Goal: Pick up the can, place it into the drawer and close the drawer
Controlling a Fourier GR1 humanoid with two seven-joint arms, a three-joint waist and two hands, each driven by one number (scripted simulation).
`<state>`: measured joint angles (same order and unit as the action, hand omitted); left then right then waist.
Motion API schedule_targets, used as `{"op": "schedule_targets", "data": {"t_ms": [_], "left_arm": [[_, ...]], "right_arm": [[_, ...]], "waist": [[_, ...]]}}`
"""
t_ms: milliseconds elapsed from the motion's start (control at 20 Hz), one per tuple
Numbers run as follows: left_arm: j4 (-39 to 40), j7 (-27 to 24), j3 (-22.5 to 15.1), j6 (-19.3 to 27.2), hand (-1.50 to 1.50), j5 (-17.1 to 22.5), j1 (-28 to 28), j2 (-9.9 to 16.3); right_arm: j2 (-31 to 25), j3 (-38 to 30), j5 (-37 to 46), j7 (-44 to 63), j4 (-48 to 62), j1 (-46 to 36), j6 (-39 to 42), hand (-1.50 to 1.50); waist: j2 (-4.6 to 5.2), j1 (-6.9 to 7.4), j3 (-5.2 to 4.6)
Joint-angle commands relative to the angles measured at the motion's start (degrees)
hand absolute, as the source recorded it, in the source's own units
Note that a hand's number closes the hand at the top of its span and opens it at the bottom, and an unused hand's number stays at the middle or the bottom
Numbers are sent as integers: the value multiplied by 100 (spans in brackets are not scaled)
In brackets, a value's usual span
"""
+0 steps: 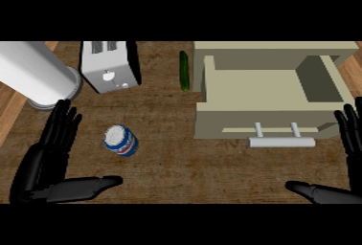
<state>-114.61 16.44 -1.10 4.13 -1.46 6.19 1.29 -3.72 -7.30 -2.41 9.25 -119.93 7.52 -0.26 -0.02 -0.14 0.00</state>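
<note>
Left black hand [50, 158] at lower left, fingers straight, thumb spread, holding nothing. Right black hand [346, 143] at the right edge, likewise spread and bare, partly cut off by the frame. Just beside the left fingers, apart from them: blue-and-white cylindrical can [121, 140], upright on the mottled brown counter [198, 167]. Farther right, beige boxy drawer [265, 100], pulled open, pale bar handle [281, 141] in front. Beside its left wall, slim dark-green cucumber [185, 71]. Above the can, white slotted toaster [108, 64]; at upper left, large white cylinder [32, 72], cut off, hard to identify.
</note>
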Motion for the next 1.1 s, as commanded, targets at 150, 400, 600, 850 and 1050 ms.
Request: {"op": "schedule_targets", "data": {"t_ms": [150, 400, 600, 850, 1050], "left_arm": [[870, -651, -114, 10, -150, -185, 62, -122], [1720, -1450, -132, 265, -150, -360, 35, -127], [2529, -1975, 177, 214, -150, -57, 64, -46], [2877, -2275, 306, 250, -150, 4, 15, 53], [3812, -2721, 464, 407, -150, 107, -485, -35]], "right_arm": [[-139, -240, -177, -90, -59, 55, 266, -150], [-304, -570, -445, 199, -56, -278, 266, -150], [-143, -458, -373, 344, -355, 16, 207, -150], [-127, -551, -431, 447, -552, 21, 264, -150], [-146, -748, -544, 67, -335, 311, 561, -150]], "waist": [[0, 6, 0], [1, 10, -1], [3, -1, -2], [0, 7, -1], [3, -10, -1]]}}
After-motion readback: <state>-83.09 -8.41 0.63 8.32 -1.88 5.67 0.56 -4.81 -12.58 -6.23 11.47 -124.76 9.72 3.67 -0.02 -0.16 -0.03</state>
